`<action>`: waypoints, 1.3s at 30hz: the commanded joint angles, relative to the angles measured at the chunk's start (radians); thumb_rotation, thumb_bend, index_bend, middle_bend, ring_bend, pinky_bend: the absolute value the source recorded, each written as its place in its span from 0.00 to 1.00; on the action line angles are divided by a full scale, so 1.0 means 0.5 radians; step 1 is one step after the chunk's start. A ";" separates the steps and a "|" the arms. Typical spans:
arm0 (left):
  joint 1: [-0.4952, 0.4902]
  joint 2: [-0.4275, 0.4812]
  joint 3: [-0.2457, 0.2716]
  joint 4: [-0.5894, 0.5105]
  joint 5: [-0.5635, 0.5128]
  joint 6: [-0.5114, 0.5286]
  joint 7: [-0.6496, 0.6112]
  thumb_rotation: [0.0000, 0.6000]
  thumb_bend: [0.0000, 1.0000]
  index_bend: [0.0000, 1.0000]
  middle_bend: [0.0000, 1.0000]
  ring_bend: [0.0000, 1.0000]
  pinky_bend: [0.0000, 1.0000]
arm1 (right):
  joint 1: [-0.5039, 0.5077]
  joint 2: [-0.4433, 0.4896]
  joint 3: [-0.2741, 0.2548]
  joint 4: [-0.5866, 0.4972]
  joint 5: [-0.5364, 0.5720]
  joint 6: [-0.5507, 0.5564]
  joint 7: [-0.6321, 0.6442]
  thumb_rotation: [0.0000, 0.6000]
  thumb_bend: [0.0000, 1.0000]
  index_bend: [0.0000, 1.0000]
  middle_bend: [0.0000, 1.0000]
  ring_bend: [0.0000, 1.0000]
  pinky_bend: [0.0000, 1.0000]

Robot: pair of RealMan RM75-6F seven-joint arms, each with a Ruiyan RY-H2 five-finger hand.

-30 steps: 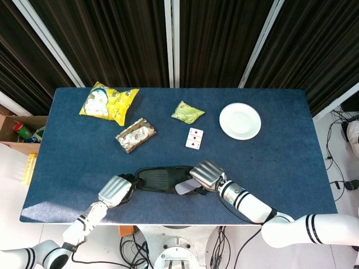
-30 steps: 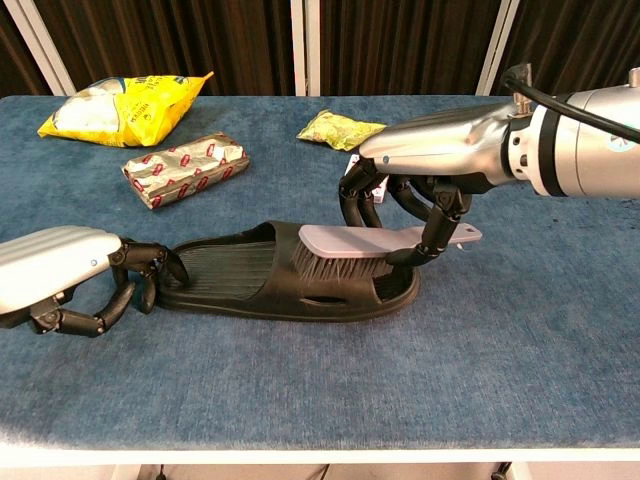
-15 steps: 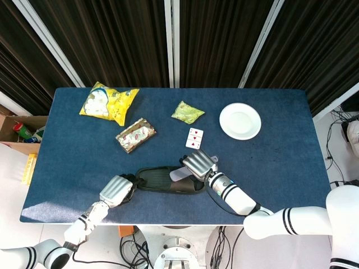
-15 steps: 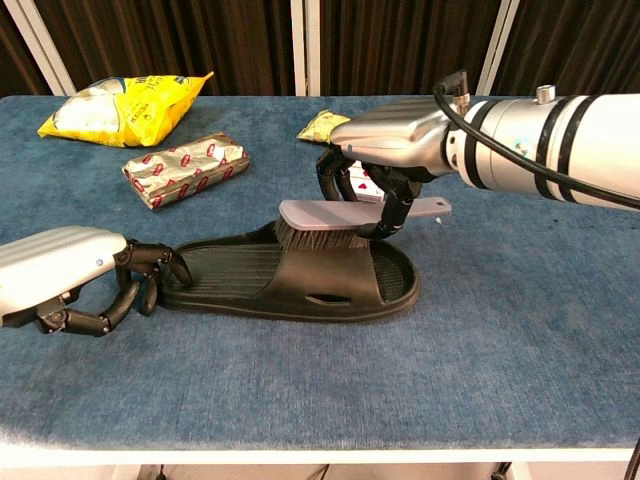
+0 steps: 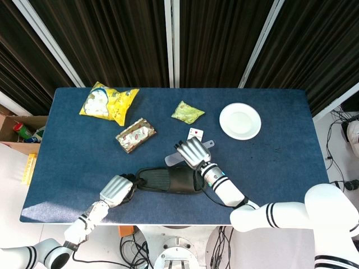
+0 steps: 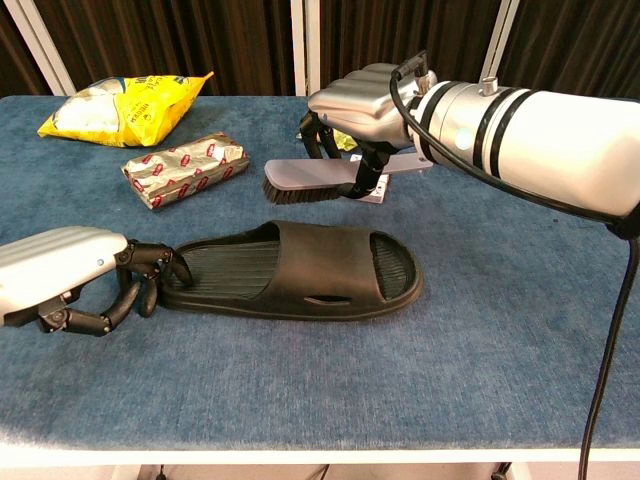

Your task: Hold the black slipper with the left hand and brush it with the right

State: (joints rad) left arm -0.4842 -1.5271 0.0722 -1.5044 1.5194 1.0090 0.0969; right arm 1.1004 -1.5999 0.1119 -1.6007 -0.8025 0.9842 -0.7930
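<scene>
Brush (image 6: 305,182) above and behind slipper (image 6: 300,271), clear of it.

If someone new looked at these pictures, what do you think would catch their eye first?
Probably the black slipper lying near the front edge of the blue table, its heel end gripped by the left hand. Just behind and above it, the right hand holds a brush clear of the slipper. Further back, the yellow snack bag stands out at the far left.

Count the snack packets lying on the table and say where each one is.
3. The yellow bag lies at the far left corner, the silver-and-red packet just in front of it toward the middle, and the small green packet near the far edge beside the white plate. None seem hidden.
</scene>
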 commanded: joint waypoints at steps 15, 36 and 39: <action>-0.012 -0.021 -0.002 0.009 -0.026 -0.017 0.029 1.00 0.77 0.29 0.33 0.26 0.39 | 0.085 0.623 -0.146 -0.705 0.451 -0.410 0.106 1.00 0.62 1.00 0.75 0.67 0.75; -0.011 -0.028 0.004 0.025 -0.036 -0.012 0.014 1.00 0.77 0.29 0.33 0.26 0.39 | 0.135 0.333 -0.262 -0.512 0.308 -0.010 0.014 1.00 0.62 1.00 0.75 0.67 0.76; -0.013 -0.031 0.007 0.033 -0.031 -0.014 0.006 1.00 0.78 0.29 0.33 0.26 0.39 | 0.130 0.235 -0.240 -0.414 0.297 0.071 -0.030 1.00 0.62 1.00 0.75 0.67 0.76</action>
State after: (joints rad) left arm -0.4906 -1.5425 0.0758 -1.4878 1.5040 1.0023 0.0999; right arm 1.1686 -1.4515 -0.0155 -1.8389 -0.6458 0.9961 -0.7893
